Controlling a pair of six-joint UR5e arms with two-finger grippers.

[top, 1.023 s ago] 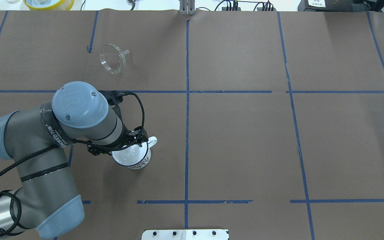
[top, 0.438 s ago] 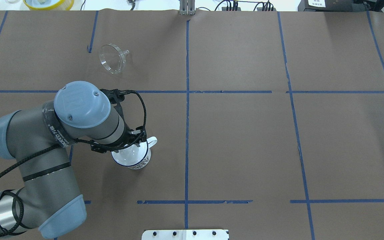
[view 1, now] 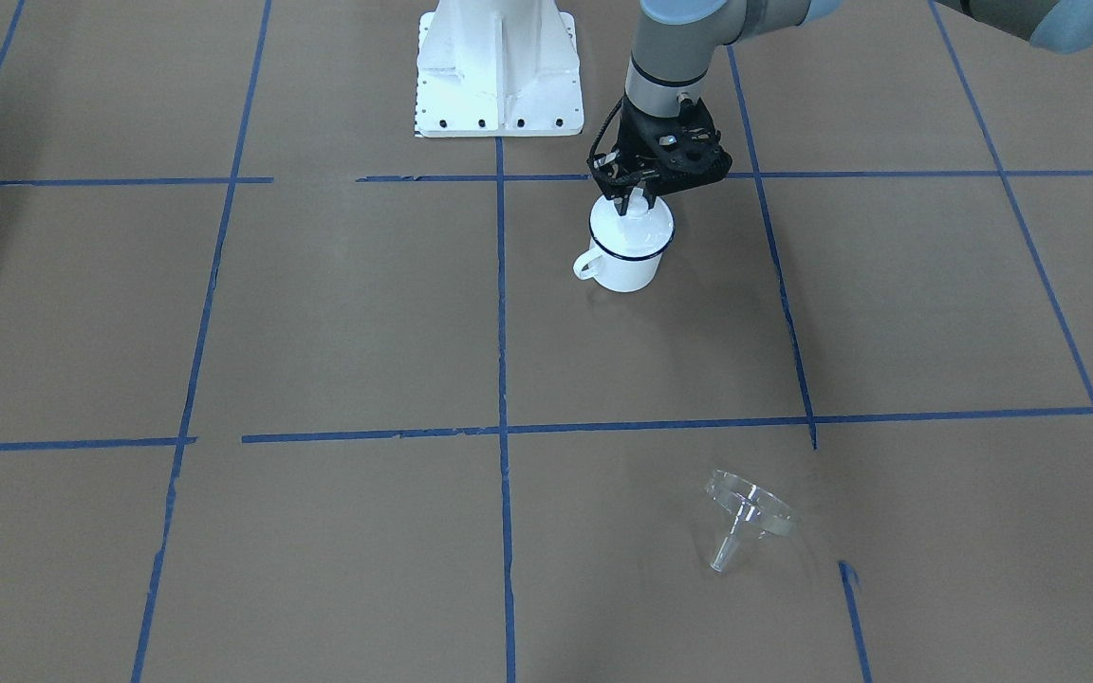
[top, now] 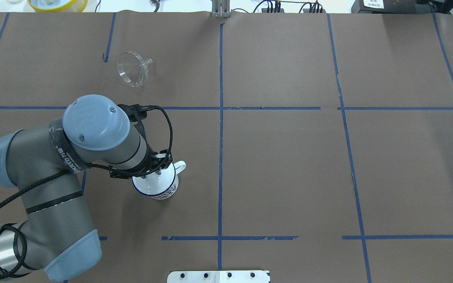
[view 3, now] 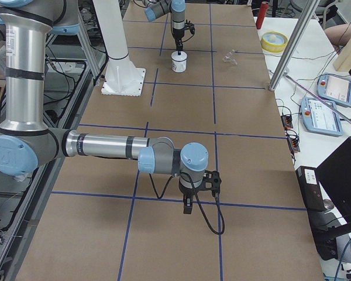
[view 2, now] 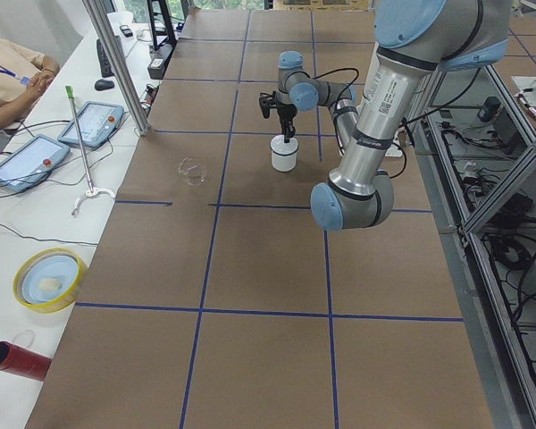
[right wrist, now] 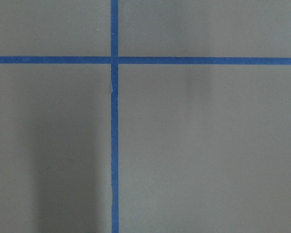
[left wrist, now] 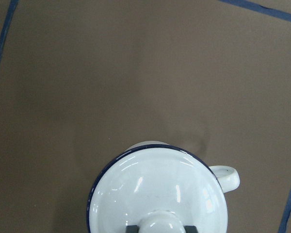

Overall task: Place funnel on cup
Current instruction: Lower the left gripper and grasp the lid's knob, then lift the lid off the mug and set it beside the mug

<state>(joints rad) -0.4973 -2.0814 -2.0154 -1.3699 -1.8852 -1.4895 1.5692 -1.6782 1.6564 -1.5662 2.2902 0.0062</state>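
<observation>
Left gripper (view 1: 633, 201) on the lid's knob, funnel (top: 131, 72) lying apart from the cup (view 1: 627, 264).

My left gripper hangs straight down over the cup, its fingers (left wrist: 132, 228) drawn in narrow and pressed against either side of the knob (left wrist: 162, 222) of the round white lid (left wrist: 155, 187), which sits within the cup's dark blue rim. The cup stands upright on the brown table (top: 289, 165), and its handle (left wrist: 225, 177) sticks out sideways from under my wrist. The funnel lies on its side well away from the cup, beyond the blue tape line (top: 195, 108) on the side away from my base, and nothing touches it. My right gripper (view 3: 188, 206) hangs low over the table far from the cup; I cannot tell how its fingers are set.
</observation>
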